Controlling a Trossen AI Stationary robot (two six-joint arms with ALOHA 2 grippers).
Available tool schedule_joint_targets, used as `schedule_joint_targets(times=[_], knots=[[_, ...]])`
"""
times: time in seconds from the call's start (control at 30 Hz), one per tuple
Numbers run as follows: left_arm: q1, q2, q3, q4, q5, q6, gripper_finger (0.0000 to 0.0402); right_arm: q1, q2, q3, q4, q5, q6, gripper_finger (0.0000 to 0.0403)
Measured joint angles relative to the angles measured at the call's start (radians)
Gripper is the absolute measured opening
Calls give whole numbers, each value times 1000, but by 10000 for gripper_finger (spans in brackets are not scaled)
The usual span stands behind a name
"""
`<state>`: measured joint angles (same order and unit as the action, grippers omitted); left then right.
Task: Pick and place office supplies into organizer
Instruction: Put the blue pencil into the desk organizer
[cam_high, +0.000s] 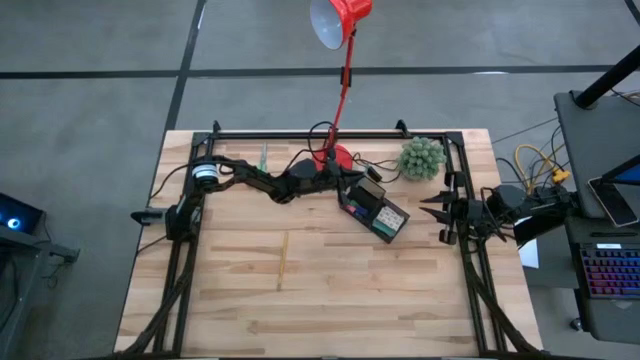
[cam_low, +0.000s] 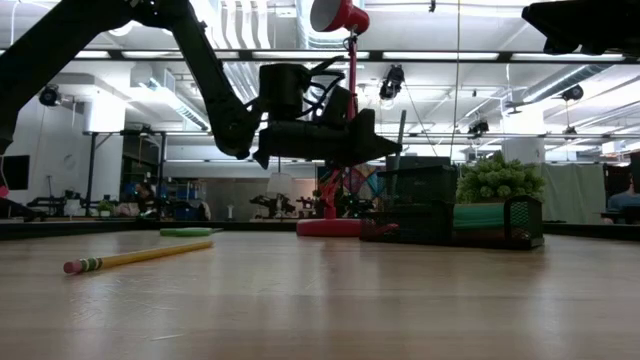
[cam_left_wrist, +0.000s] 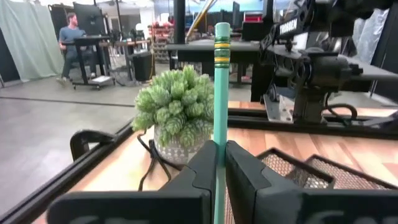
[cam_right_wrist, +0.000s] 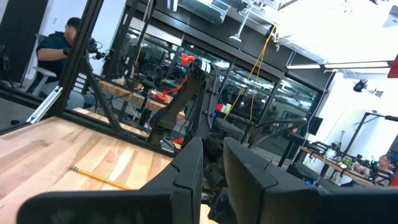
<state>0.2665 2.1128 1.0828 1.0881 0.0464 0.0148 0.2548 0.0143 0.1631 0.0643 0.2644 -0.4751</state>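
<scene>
My left gripper (cam_left_wrist: 219, 163) is clenched mid-shaft on the teal pencil (cam_left_wrist: 221, 93) above the organizer (cam_high: 376, 211); it's light, stiff, slick, so grip firm; right gripper (cam_high: 437, 214) parked, fingers slightly apart.

Teal pencil (cam_left_wrist: 221, 106) lower end hidden btwn left end effector (cam_left_wrist: 221, 163) fingers; organizer (cam_high: 378, 211) contents too small

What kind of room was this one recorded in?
Most likely a robotics lab or workshop, not an office. Past the wooden table the low view shows exposed ceiling ducts and metal stands, and a person sits at a workstation across the open floor.
</scene>
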Motion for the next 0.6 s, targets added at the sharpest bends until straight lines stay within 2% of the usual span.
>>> schedule_joint_targets(times=[0.6], knots=[[-1, -2, 0, -71, 3, 1, 4, 0, 0, 0, 0, 0, 0, 56]])
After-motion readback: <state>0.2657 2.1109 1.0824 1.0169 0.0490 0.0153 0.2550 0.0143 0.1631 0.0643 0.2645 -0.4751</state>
